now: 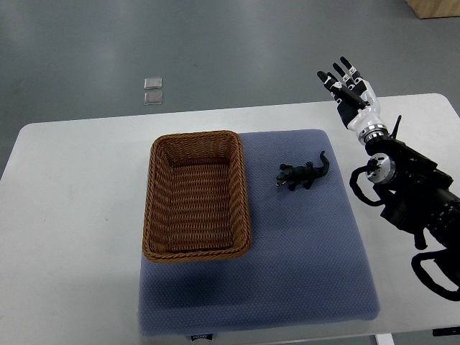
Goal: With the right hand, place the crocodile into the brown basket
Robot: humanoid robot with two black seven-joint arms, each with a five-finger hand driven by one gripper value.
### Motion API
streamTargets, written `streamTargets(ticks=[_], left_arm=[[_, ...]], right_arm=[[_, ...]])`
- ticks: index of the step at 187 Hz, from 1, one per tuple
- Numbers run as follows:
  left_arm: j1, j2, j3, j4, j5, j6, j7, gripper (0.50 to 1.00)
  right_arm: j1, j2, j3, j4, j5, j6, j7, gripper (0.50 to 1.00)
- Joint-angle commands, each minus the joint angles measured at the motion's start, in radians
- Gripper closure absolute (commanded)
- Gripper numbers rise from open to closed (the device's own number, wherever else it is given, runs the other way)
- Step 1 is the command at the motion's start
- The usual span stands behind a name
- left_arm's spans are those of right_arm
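Right hand spread and empty, well apart from crocodile; risks pinching only the thin tail and dropping the toy short of brown basket

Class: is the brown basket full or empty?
Empty: only bare weave shows inside the basket; the crocodile lies outside it on the blue mat.

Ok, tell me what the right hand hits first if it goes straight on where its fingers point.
Nothing that shows: the open right hand points past the table edge toward the floor. The crocodile lies off that line. Depth is unclear.
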Motion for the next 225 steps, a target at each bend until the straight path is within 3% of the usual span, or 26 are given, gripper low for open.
streamTargets(ticks=[1,123,225], left_arm=[[0.000,0.000,-0.003,-0.001,0.000,0.000,0.000,0.500],[0.003,0.000,-0.006,-0.001,-0.001,-0.002,0.000,0.500],[0.003,0.000,-0.006,-0.001,-0.001,-0.002,0.000,0.500]], right_arm=[[0.000,0.000,0.000,0.000,0.000,0.000,0.001,0.568],[0.002,0.000,-0.001,0.000,0.000,-0.002,0.001,0.566],[0.002,-0.035,-0.003,0.026,0.000,-0.046,0.000,0.568]])
